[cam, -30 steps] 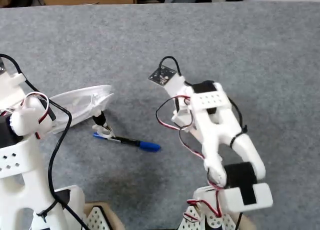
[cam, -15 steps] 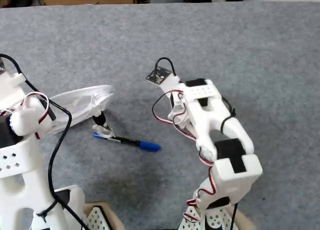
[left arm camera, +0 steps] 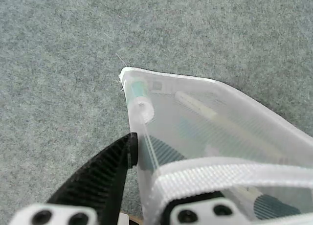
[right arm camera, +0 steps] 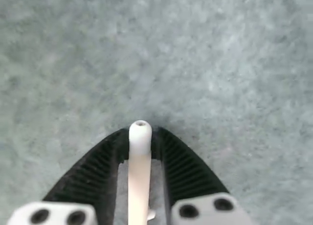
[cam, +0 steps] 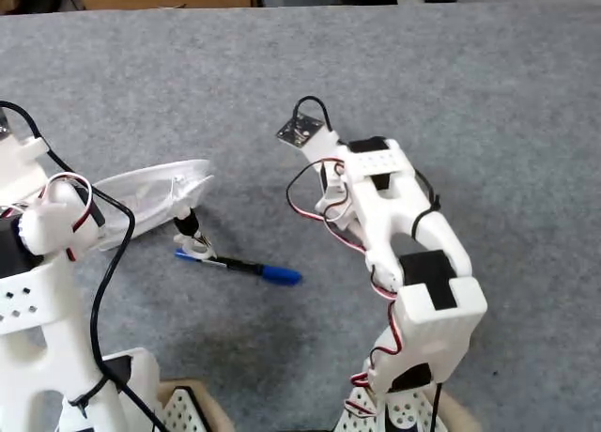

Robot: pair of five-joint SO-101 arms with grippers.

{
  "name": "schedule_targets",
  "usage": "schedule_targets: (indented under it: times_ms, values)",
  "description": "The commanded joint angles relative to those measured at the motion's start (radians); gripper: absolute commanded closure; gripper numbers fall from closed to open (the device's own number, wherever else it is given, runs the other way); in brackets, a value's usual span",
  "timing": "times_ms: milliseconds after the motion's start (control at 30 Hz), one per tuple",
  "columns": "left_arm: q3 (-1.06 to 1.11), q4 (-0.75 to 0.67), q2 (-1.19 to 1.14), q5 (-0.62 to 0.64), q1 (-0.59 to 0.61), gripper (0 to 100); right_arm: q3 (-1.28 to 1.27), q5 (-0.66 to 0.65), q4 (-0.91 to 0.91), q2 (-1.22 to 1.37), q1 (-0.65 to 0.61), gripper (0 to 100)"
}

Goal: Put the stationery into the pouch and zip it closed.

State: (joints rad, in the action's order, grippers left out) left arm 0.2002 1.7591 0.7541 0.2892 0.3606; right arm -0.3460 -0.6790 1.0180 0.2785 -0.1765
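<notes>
Right gripper (right arm camera: 140,137), clamped on a white pen (right arm camera: 139,161), should bring it tip-first into the pouch (left arm camera: 210,122), which the left gripper (left arm camera: 139,159) grips near the table's (cam: 470,75) left edge.

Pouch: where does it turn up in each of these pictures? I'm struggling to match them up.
High view: the pouch lies at the left on the grey mat, just above the blue-capped pen.
Left wrist view: the pouch spreads across the lower right, its edge between the left jaws.
Right wrist view: grey mat and a white stick in the right jaws.
Shared landmark: the grey mat.
</notes>
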Motion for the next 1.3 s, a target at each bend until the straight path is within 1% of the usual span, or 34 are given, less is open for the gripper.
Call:
schedule_targets:
  times_ms: [0,167,233,300,367,467,600,667,767,833,1067,1267]
  values:
    - [-0.013,-0.011,0.015,-0.008,-0.012,97,0.022,0.006,0.055,-0.088,-0.018,98.6]
    - [-0.013,-0.011,0.015,-0.008,-0.012,97,0.022,0.026,0.098,-0.375,-0.025,98.6]
    - [-0.013,-0.011,0.015,-0.008,-0.012,97,0.022,0.092,0.095,-0.522,-0.025,98.6]
    - [-0.013,-0.011,0.015,-0.008,-0.012,97,0.024,0.187,0.075,-0.674,-0.031,98.6]
    - [-0.013,-0.011,0.015,-0.008,-0.012,97,0.019,0.287,0.041,-0.828,-0.066,98.6]
    - [-0.013,-0.011,0.015,-0.008,-0.012,97,0.021,0.402,-0.008,-1.020,-0.172,98.6]
    - [-0.013,-0.011,0.015,-0.008,-0.010,97,0.025,0.416,-0.071,-1.168,-0.353,98.6]
    - [-0.012,-0.011,0.015,-0.008,0.025,97,0.042,0.414,-0.091,-1.184,-0.425,98.6]
    - [-0.004,-0.011,0.012,-0.008,0.065,97,0.139,0.414,-0.097,-1.155,-0.512,98.6]
    - [-0.004,-0.011,0.014,-0.008,0.065,97,0.242,0.414,-0.097,-1.107,-0.571,98.6]
    - [-0.004,-0.008,0.014,-0.008,0.065,97,0.639,0.413,-0.097,-0.843,-0.694,98.6]
    - [0.018,-0.009,0.014,-0.014,0.065,97,0.889,0.411,-0.109,-0.656,-0.845,98.6]
